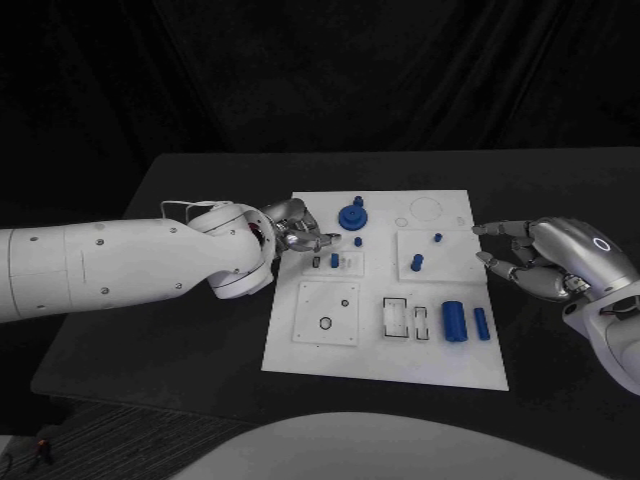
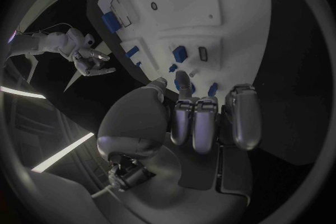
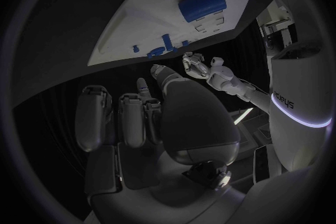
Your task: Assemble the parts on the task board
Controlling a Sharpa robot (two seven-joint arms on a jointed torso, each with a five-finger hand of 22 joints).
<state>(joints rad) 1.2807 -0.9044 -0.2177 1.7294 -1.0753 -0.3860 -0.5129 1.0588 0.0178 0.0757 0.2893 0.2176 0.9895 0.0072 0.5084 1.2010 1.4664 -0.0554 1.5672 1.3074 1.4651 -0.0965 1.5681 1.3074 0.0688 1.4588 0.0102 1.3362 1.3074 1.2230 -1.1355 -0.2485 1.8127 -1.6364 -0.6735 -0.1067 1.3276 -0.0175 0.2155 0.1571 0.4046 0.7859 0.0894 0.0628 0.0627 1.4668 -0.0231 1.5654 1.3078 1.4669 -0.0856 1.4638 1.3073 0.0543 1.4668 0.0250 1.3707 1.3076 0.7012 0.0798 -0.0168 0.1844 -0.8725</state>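
Note:
The white task board [image 1: 309, 345] lies in the middle of the black table. On it are a round blue part [image 1: 353, 216] near the far edge, small blue pegs [image 1: 335, 260] [image 1: 417, 264] [image 1: 437, 238], and two blue cylinders [image 1: 453, 322] [image 1: 482, 322] side by side. My left hand [image 1: 294, 228] hovers at the board's left far edge, fingers loosely bent [image 2: 206, 123], thumb apart, nothing held. Past its fingertips the left wrist view shows a blue peg [image 2: 180, 54] beside a slot. My right hand [image 1: 544, 258] hangs off the board's right edge, fingers spread and empty [image 3: 133, 117].
A square inset plate with an oval hole [image 1: 327, 322] and narrow rectangular slots [image 1: 395, 316] sit in the board's near half. A faint ring [image 1: 425, 208] marks the far right corner. Bare black table [image 1: 190, 340] surrounds the board on every side.

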